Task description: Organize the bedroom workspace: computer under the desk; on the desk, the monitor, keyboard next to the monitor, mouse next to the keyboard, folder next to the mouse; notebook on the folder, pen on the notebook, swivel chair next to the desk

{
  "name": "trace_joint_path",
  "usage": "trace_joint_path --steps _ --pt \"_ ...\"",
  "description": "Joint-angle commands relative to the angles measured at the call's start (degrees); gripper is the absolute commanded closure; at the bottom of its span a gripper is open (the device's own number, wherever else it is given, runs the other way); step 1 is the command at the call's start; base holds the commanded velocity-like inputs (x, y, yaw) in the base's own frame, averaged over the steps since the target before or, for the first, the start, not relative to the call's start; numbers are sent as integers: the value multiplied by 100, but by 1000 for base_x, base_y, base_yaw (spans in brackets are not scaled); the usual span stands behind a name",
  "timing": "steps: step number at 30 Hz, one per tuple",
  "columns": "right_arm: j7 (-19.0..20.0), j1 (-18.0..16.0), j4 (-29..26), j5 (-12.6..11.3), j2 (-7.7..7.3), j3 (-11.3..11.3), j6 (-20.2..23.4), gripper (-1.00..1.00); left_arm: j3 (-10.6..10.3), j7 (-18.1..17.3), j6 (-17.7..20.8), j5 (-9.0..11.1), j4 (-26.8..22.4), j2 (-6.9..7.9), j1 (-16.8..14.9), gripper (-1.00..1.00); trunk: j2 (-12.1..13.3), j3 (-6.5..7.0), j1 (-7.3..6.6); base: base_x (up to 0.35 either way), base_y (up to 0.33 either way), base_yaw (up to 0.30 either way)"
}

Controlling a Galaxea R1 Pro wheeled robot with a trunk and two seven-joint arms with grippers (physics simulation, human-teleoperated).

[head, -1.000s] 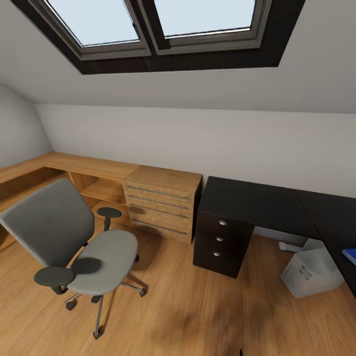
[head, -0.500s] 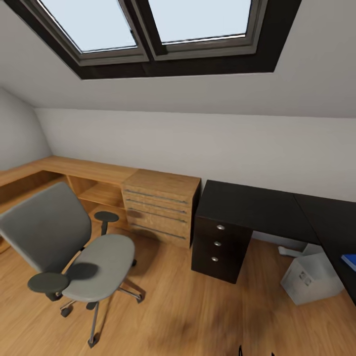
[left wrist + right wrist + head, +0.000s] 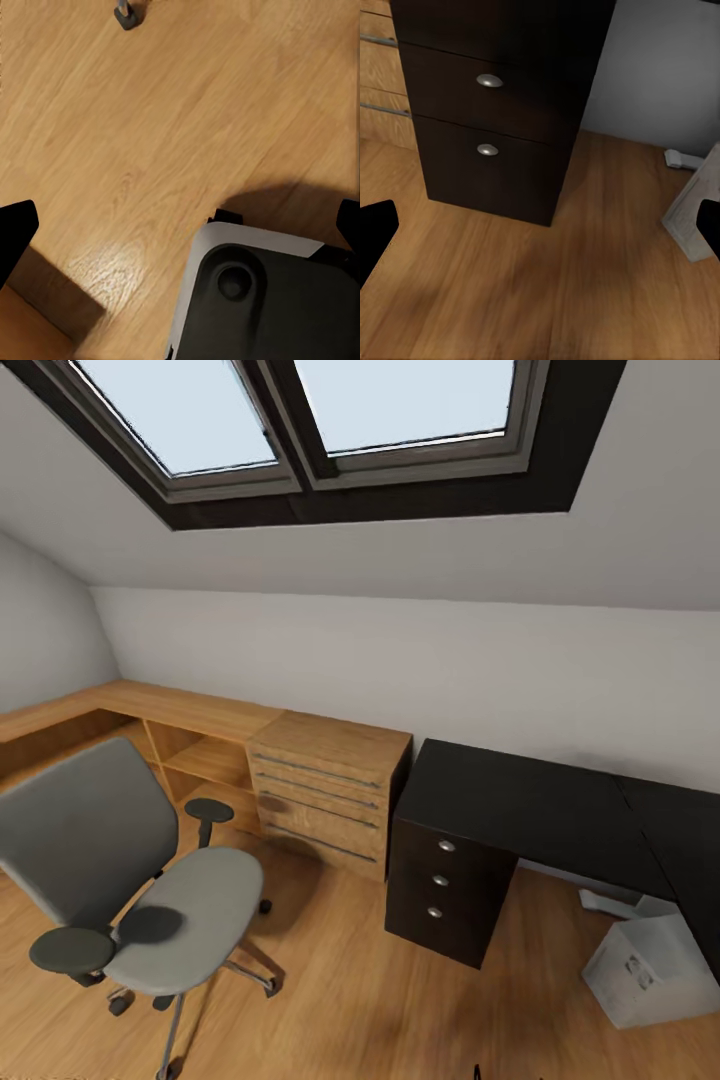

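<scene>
Two pincers, both mine, both spread wide and holding nothing: left gripper shows dark fingertips at the frame edges over bare wood floor and my own grey base; right gripper same, fingertips wide apart.

Ahead of the right pincer: black drawer block of the long black L-shaped desk, round silver knobs facing me. Off to its outer side, small white boxy computer tower on the floor below the desk top, looks tipped, so probably already where it belongs. Beside it, a white bit on the floor, can't identify.

Grey-backed swivel chair with black arms and chrome wheeled base sits well off on my left-arm side, apart from the desk, in front of the light wooden drawer cabinet. One dark caster lies ahead of the left pincer. Seat looks bare.

Judgement: I'm in transit, arms tucked low for driving; chair-to-desk step not done.
</scene>
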Motion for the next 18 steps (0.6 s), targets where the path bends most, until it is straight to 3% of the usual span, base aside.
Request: trace_joint_path --steps 1,5,12,13,18 --pt "-15 2 12 -37 11 48 -21 -100 -48 50 -22 60 -9 10 0 -100 -5 -2 3 126 -149 229" --pt "-9 26 12 -32 55 50 -21 -100 -48 50 -33 58 -3 9 0 -100 -5 13 3 64 -76 245" --pt "-10 119 2 110 80 52 -21 -100 -61 50 -1796 59 294 -10 0 -100 -5 28 3 7 -8 263" --pt "-17 150 2 356 69 46 -21 -100 -63 54 -2601 59 464 -95 0 -100 -5 29 3 1 -1 272" --pt "-20 163 2 507 52 43 -21 -100 -57 65 -2976 60 556 -254 0 -100 -5 30 3 0 0 273"
